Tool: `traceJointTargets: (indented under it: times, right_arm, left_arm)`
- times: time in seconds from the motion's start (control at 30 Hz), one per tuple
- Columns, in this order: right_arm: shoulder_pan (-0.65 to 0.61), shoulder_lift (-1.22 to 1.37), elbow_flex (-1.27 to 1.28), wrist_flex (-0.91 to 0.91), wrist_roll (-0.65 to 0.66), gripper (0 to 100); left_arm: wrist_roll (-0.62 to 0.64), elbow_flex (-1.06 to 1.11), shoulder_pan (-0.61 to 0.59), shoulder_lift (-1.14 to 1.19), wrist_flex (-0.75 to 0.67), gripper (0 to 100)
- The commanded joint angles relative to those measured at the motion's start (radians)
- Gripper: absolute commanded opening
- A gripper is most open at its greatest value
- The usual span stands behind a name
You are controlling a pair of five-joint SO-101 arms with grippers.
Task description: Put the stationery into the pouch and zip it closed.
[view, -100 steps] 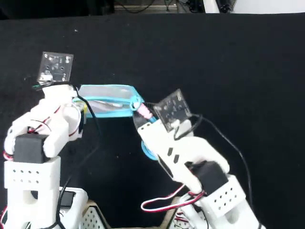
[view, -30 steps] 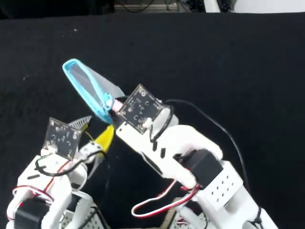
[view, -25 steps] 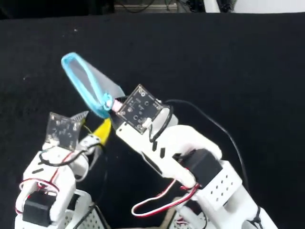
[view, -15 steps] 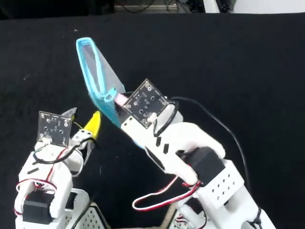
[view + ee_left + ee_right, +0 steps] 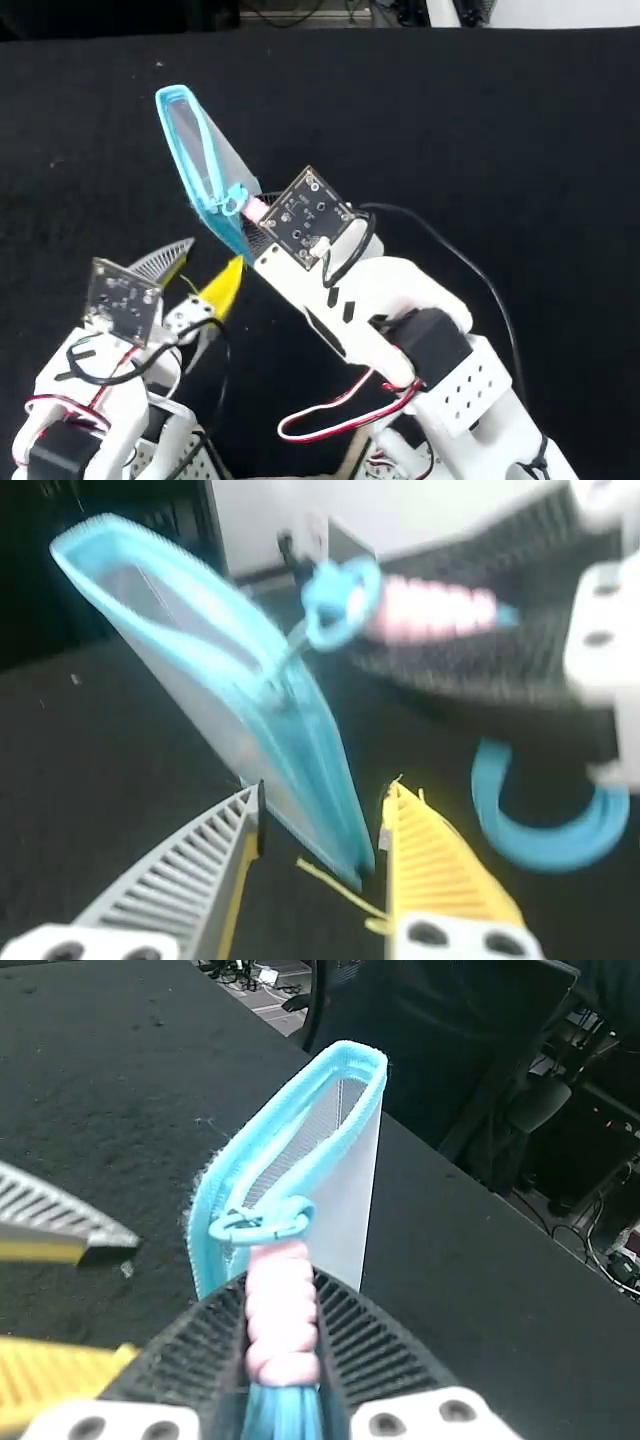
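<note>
Your right gripper (image 5: 252, 215) is pinched tight on the pink pull cord (image 5: 254, 209) at the pouch's zipper. In the right wrist view the cord (image 5: 276, 1305) sits squeezed between the two black ribbed fingers (image 5: 355, 1345), with the blue zipper ring (image 5: 262, 1222) just beyond their tips. The pouch (image 5: 203, 160) is up off the black table (image 5: 450, 130). It is carried by that cord, with its far end slanting up and away from the gripper.

About three seconds ago it was held level above the table between your two arms, with the left one at its far end. Over the last second its free end has swung from a flatter lean to this steeper angle, and in the last half second it has hardly shifted.

Your left gripper (image 5: 215, 252) is part open, with nothing in it. Its grey finger (image 5: 190, 865) and yellow finger (image 5: 440, 870) stand on either side of the pouch's lower corner (image 5: 335, 830), near it, though you cannot tell whether either touches. Half a second ago that gripper sat further from the pouch; it has since come in under the lower end.

A blue loop (image 5: 540, 825) hangs below the right gripper. You cannot make out what is inside the pouch
</note>
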Motion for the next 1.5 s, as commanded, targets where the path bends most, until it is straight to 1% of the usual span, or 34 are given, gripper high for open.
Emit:
traceJointTargets:
  times: [0.0, 0.23, 0.43, 0.6, 0.67, 0.77, 0.83, 1.0, 1.17, 1.37, 1.47]
  right_arm:
    - [0.026, -0.035, -0.008, -0.015, 0.005, 1.0]
    - [0.026, -0.035, -0.008, -0.015, 0.005, 1.0]
    - [0.028, -0.030, -0.008, -0.015, 0.005, 1.0]
    - [0.028, -0.030, 0.007, -0.015, 0.005, 1.0]
    - [0.028, -0.035, 0.010, -0.015, 0.005, 1.0]
    - [0.028, -0.035, 0.008, -0.017, 0.005, 1.0]
    - [0.028, -0.030, 0.008, -0.021, 0.005, 1.0]
    - [0.026, -0.028, 0.001, -0.025, 0.005, 1.0]
    - [0.026, -0.031, 0.001, -0.043, 0.003, 1.0]
    - [0.028, -0.035, 0.005, -0.038, 0.003, 1.0]
    - [0.028, -0.035, 0.005, -0.037, 0.003, 1.0]
  left_arm:
    - [0.051, 0.071, -0.031, 0.002, -0.143, 20]
    - [0.054, 0.130, -0.033, 0.003, -0.239, 20]
    - [0.052, 0.236, -0.035, 0.003, -0.348, 20]
    - [0.052, 0.260, -0.038, 0.003, -0.370, 20]
    - [0.055, 0.263, -0.070, 0.003, -0.374, 20]
    - [0.057, 0.288, -0.148, 0.003, -0.430, 20]
    - [0.054, 0.297, -0.173, 0.002, -0.448, 20]
    - [0.060, 0.234, -0.162, -0.006, -0.396, 20]
    - [0.060, 0.245, -0.076, 0.005, -0.404, 20]
    - [0.061, 0.329, -0.067, 0.049, -0.559, 20]
    - [0.061, 0.331, -0.067, 0.068, -0.566, 19]
